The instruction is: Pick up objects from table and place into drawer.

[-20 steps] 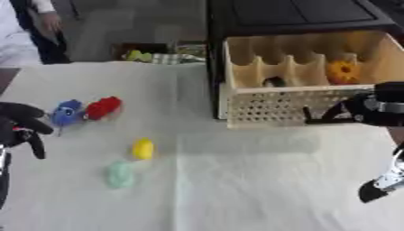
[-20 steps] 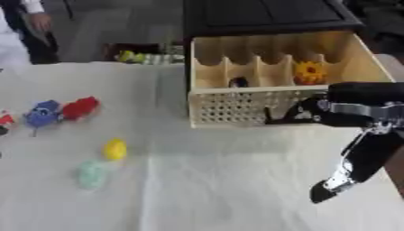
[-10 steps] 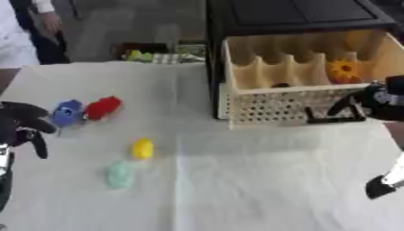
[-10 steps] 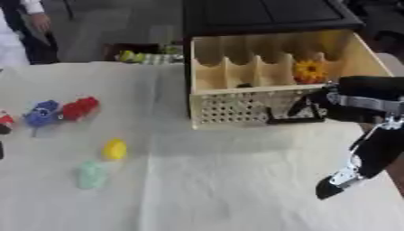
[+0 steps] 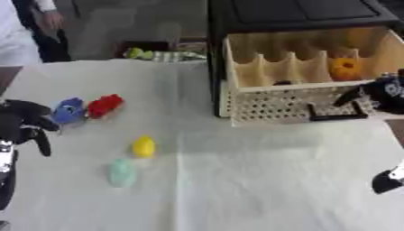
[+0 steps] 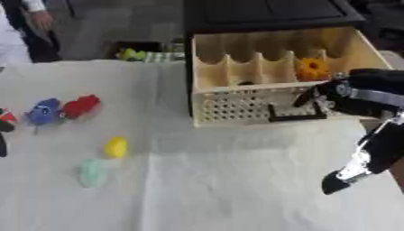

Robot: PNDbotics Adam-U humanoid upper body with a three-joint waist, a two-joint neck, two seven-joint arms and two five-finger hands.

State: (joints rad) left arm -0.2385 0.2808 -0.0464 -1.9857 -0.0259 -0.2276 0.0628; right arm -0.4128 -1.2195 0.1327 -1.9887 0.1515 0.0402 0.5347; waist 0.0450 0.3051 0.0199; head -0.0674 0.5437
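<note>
Judging by the scene, you are between picks: the drawer [image 6: 236, 106] stands open far right with an orange piece [image 6: 312, 68] inside. Your left hand [image 5: 24, 124], fingers curled on nothing, sits near the blue toy [image 5: 68, 110]; reach there next. I cannot tell your right hand's [image 6: 347, 92] fingers.

The robot's black right hand [image 6: 351, 173] is drawing back from the pale wooden perforated-front drawer [image 6: 260, 106], moving rightward and lower across the white tablecloth [image 6: 213, 180], its fingers slanting toward the cloth.
</note>
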